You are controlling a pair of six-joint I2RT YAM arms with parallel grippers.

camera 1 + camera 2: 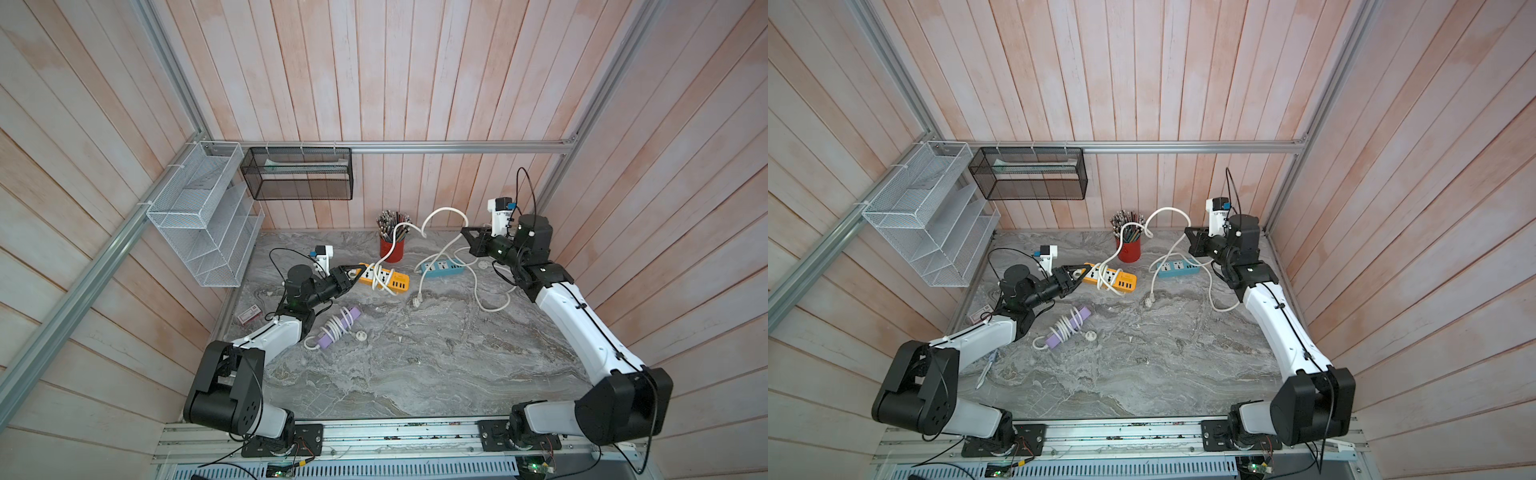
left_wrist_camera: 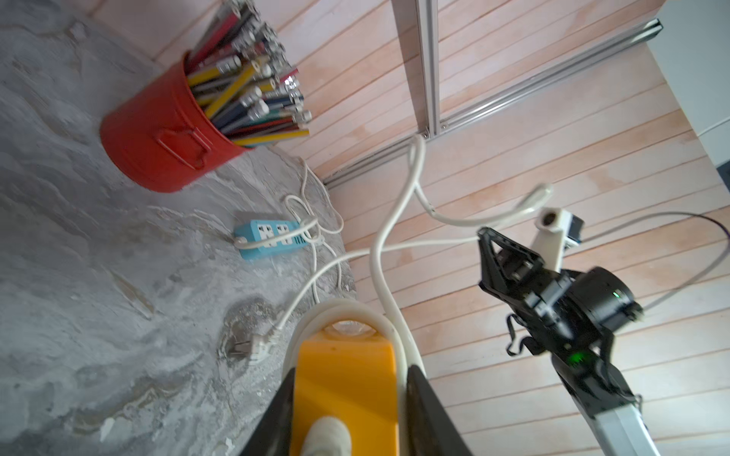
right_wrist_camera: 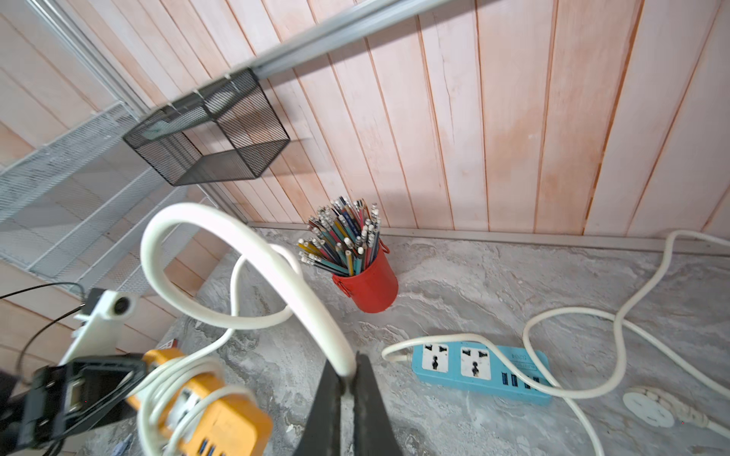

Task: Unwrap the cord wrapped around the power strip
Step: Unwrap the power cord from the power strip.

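1. Here, as I look down in both top views, my left hand (image 1: 353, 275) is clenched on one short end of the orange power strip (image 1: 390, 279), at the left rear of the bench (image 1: 415, 374).
2. The left wrist view shows the strip's orange body filling the gap between the two dark fingers (image 2: 424, 410), with white cord running along one side of it.
3. Several turns of the white cord (image 1: 444, 209) cross the strip's middle. The strip's far end hangs well above the bench.
4. My right hand (image 3: 348, 381) is raised above the right rear of the bench, well apart from the strip, and pinched tight on a free stretch of the cord.
5. From that pinch the cord arches up and back over the red pencil cup (image 1: 391, 251), then drops to the strip.
6. The other way it falls to its plug (image 1: 416, 301), which lies on the bench between the two arms.
7. A blue power strip (image 1: 442, 266) lies flat below the right hand, its own cord loose around it.
8. A purple power strip (image 1: 338, 328), wound in cord, lies beside the left arm, touched by neither hand.
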